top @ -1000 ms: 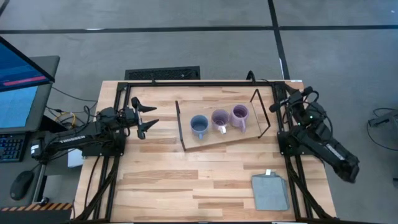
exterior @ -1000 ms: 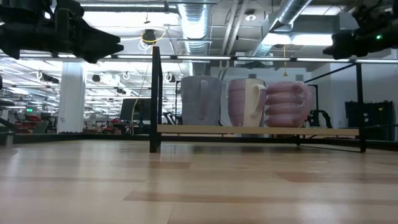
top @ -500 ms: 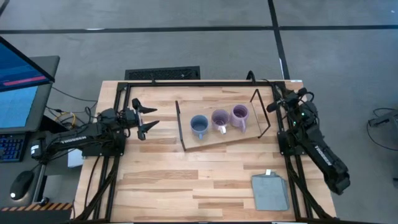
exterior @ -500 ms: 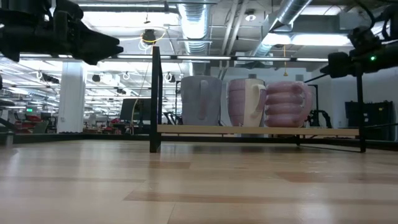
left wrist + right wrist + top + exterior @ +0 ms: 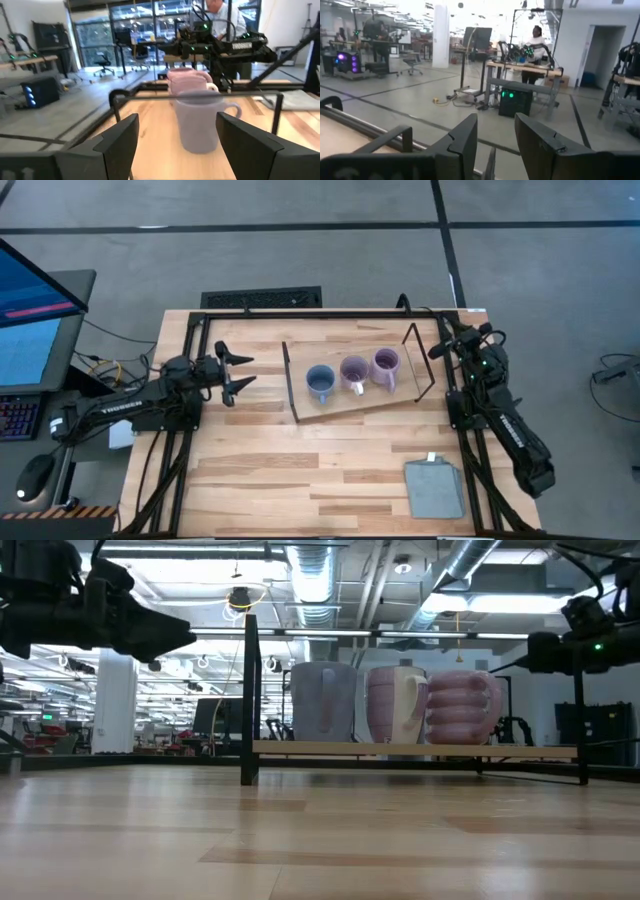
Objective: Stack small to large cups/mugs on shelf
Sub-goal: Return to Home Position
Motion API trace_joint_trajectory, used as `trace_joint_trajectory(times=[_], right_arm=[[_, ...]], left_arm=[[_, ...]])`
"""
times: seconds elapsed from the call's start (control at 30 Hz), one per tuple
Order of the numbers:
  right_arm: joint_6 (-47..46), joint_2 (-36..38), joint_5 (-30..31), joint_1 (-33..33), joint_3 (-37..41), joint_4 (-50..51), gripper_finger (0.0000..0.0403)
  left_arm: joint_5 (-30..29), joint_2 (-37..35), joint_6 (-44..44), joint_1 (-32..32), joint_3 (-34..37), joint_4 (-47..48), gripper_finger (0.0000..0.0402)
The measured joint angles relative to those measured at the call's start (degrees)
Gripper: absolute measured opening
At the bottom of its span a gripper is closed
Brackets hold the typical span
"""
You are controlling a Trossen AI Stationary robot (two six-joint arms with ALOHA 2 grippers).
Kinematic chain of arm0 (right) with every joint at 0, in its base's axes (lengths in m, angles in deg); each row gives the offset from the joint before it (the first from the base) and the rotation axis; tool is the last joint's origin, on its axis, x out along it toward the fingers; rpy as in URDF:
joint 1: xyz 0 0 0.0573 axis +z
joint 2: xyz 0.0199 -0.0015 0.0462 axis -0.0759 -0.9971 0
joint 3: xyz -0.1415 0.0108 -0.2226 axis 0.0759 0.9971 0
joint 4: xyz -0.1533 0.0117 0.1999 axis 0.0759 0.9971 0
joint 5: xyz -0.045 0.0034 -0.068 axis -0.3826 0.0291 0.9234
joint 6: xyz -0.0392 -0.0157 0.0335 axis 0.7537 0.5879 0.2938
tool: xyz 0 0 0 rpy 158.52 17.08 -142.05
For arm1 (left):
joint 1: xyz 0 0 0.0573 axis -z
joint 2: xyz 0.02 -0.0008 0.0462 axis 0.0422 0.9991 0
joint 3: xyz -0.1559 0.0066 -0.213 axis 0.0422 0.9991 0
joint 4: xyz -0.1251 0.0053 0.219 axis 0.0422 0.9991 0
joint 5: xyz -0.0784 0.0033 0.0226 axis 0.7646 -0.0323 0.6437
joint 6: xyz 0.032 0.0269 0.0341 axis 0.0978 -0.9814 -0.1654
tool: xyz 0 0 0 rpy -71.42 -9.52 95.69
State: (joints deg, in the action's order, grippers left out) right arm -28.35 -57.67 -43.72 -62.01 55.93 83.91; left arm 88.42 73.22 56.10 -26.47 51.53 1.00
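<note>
Mugs [image 5: 354, 372] stand between left end effector [image 5: 245, 369] and right end effector [image 5: 439, 341].

Grey floor [image 5: 300, 240], exposed ceiling ducts [image 5: 305, 570], a white pillar [image 5: 115, 705], desks [image 5: 520, 67] farther off

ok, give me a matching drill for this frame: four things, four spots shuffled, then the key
1. small blue handled mug
2. ribbed light purple mug
3. grey folded cloth
4. left gripper

A. flat on the wooden tabletop, off the shelf, right side
B. left end of the mug row on the light wooden shelf
C. above the table, left of the shelf, fingers open
D. right end of the mug row

Pairs: 1-B, 2-D, 3-A, 4-C
</note>
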Motion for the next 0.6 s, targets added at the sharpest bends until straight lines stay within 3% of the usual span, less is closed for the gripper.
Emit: trace_joint_trajectory(times=[0.2, 0.6], right_arm=[[-1.1, -0.1, -0.1, -0.9, 0.0, 0.6, 0.0155], [-1.4, -0.1, 0.0, -0.9, 0.0, 1.2, 0.0153]], left_arm=[[3.9, 0.0, 0.0, -0.5, 0.0, 1.1, 0.0257], [4.4, 0.0, 0.7, -0.5, 0.1, -5.8, 0.0257]])
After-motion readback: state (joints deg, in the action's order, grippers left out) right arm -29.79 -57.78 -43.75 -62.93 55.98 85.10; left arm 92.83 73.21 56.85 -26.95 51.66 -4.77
